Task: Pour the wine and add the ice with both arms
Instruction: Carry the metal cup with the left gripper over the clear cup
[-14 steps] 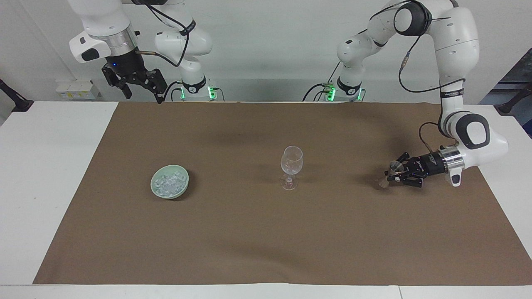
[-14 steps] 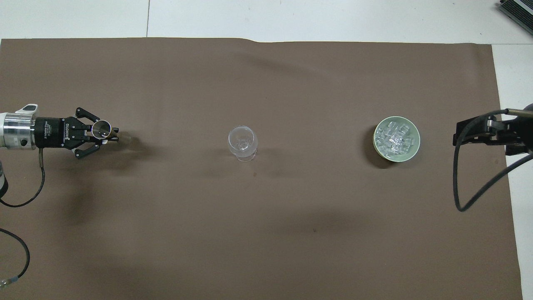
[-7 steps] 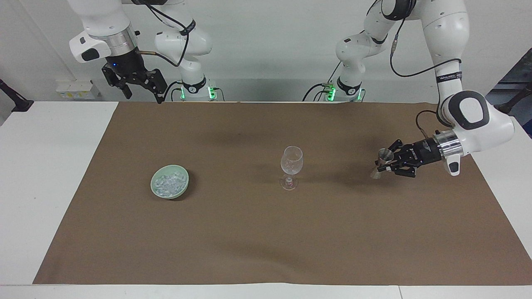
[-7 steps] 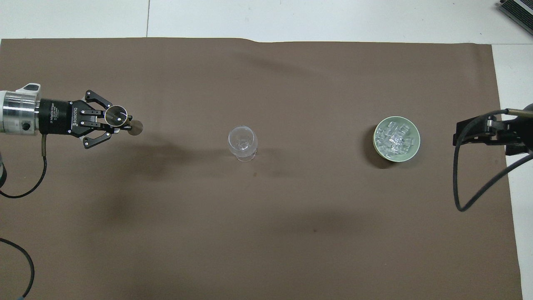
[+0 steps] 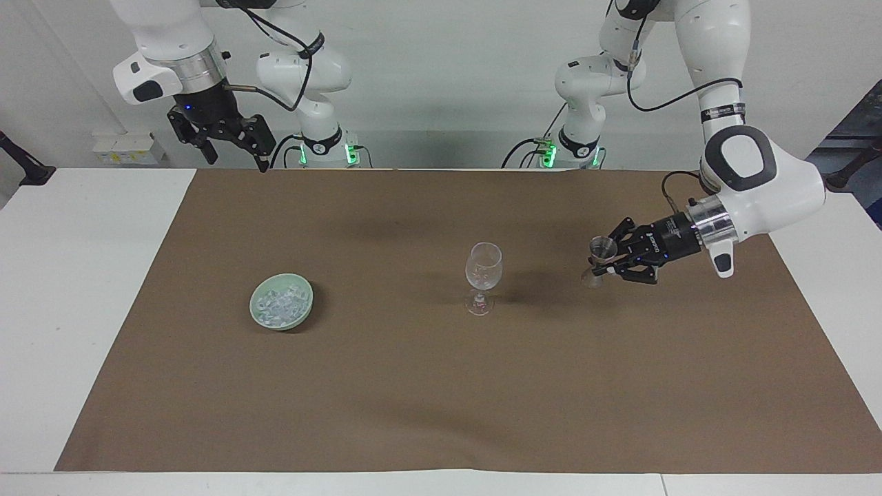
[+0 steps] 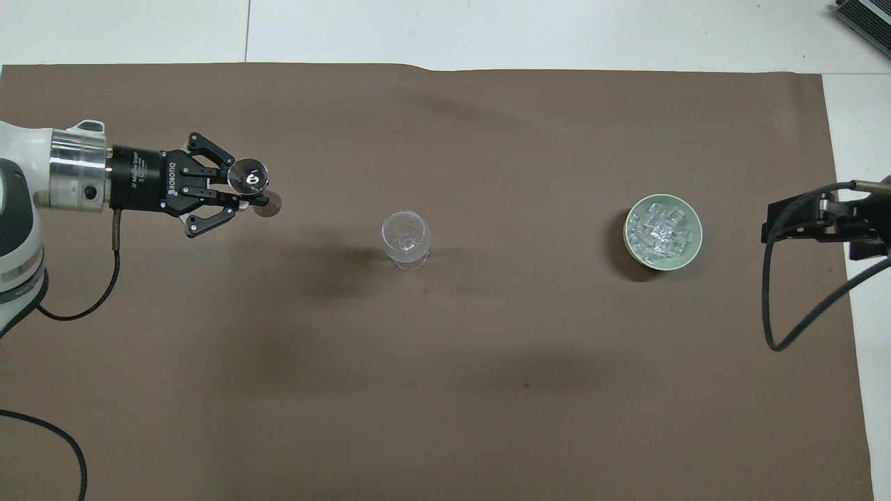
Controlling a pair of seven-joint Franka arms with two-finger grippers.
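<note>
Jigger (image 5: 601,257) rides upright, pinched by left claw (image 5: 609,262).

Landmark: wine glass (image 5: 484,277) upright mid-mat. Brown mat (image 5: 441,386) bare all around it. Toward the left arm's end, left gripper (image 5: 606,262) clamps a small jigger (image 5: 601,262) in the air, well apart from glass. Toward the right arm's end, only the ice bowl (image 5: 281,311) stands in the way

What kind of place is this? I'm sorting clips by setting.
Most likely a robotics lab set up as a mock bar: a bare white table under a brown mat, with a wine glass and a bowl of ice.
</note>
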